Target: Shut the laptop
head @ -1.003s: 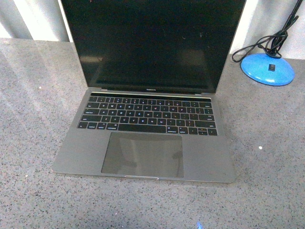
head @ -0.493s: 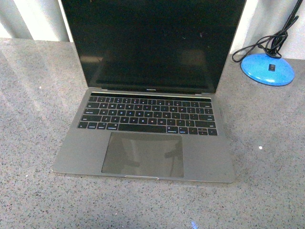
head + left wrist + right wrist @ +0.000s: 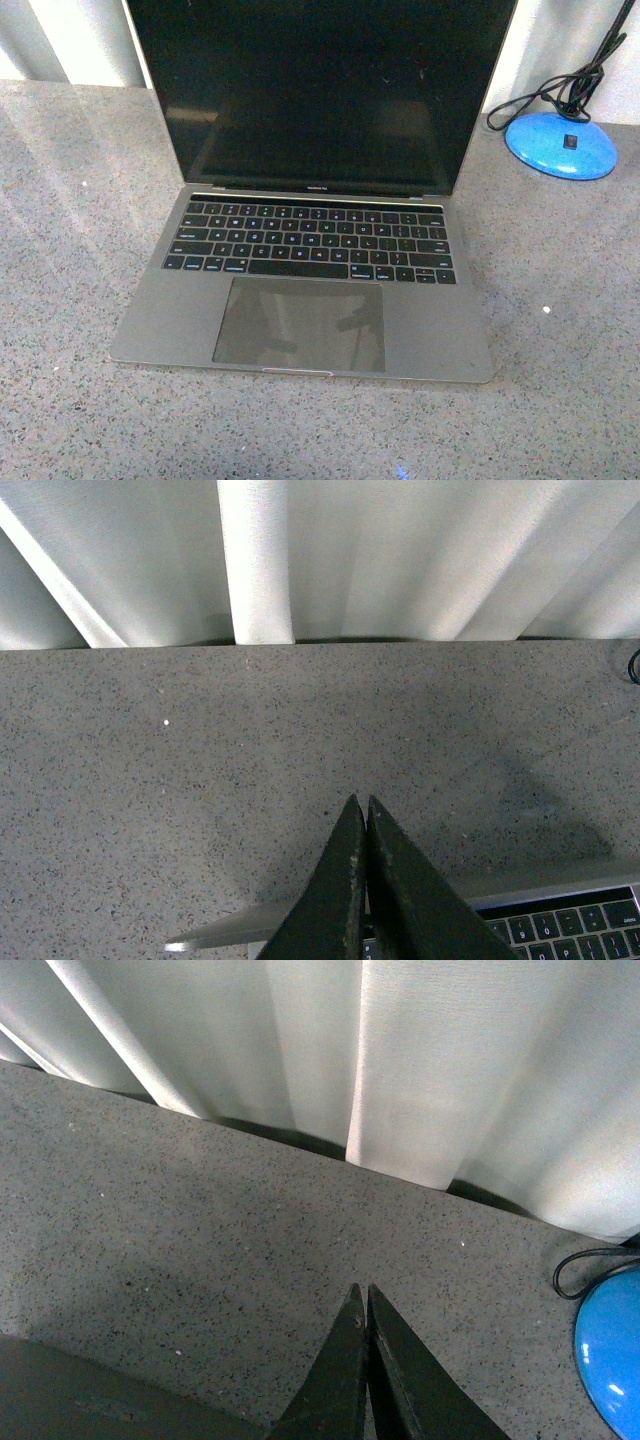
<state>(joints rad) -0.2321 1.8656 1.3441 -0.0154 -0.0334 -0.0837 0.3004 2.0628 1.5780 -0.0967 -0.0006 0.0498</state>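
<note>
Grey laptop [image 3: 310, 240] stands open on the speckled countertop [image 3: 70, 250].

A slim grey laptop [image 3: 305, 290] is set open on a speckled grey surface, its black screen upright at the far side.

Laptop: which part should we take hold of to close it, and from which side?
The lid of the laptop, high up near its top edge, which the front view cuts off. It stands open, nearly upright, screen facing the robot, hinged behind the keyboard. So probably reach over from behind and pull it forward and down; contact far from the hinge gives the most leverage.
</note>
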